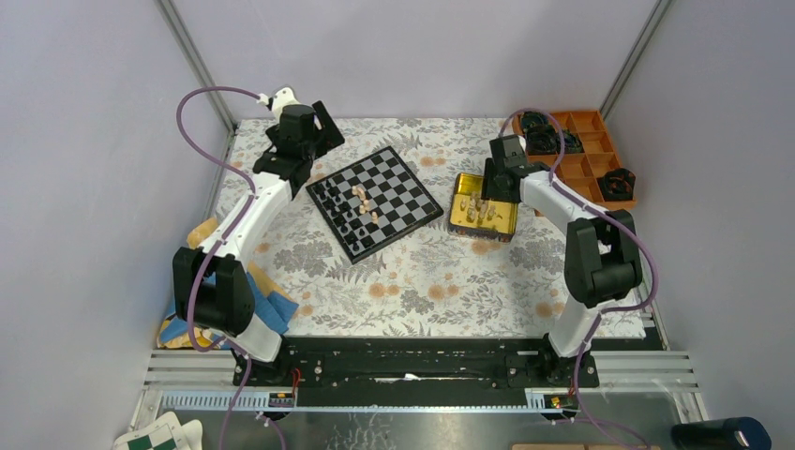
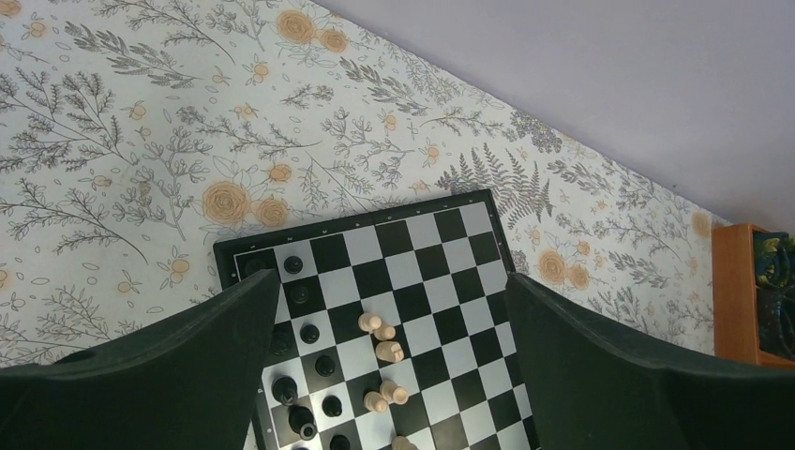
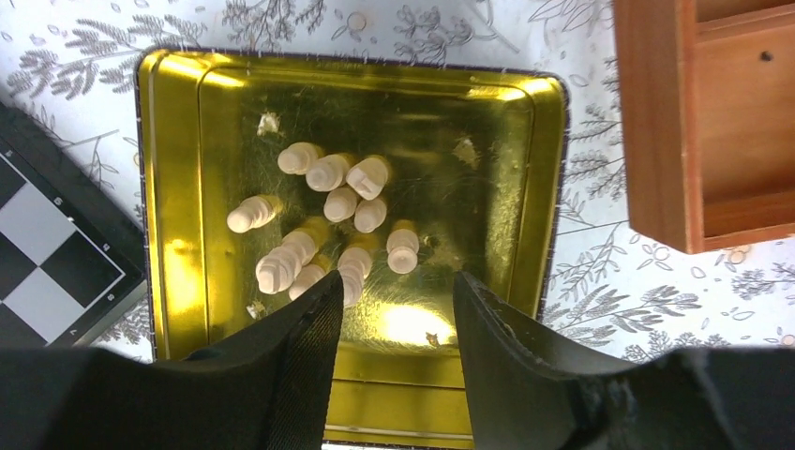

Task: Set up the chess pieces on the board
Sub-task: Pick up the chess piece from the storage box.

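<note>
My left claw (image 2: 382, 286) hangs wide open over the counter (image 1: 422, 281), its two fingers spread to either side of the board (image 2: 441, 272), and it holds nothing. The board lies flat on the flowered cloth, turned at an angle to the counter's edges, toward the far left of the middle. A group of black pieces (image 2: 309, 333) stands on the squares along one side of it, close to the rim, and a short loose line of tan pieces (image 2: 384, 352) runs through the squares just beside them, nearer the middle. My right claw (image 3: 396, 286) hovers above the gold tin (image 3: 487, 187), which sits on the cloth just to the right of the board, near one of its corners. Its fingers stand partly apart with only the tin's shiny floor showing between them, so it grips nothing. A cluster of tan pieces (image 3: 330, 172) sits bunched in the middle of the tin, the nearest of them just beyond my left fingertip. The orange tray (image 3: 656, 122) rests at the far right, close to the tin but apart from it.
</note>
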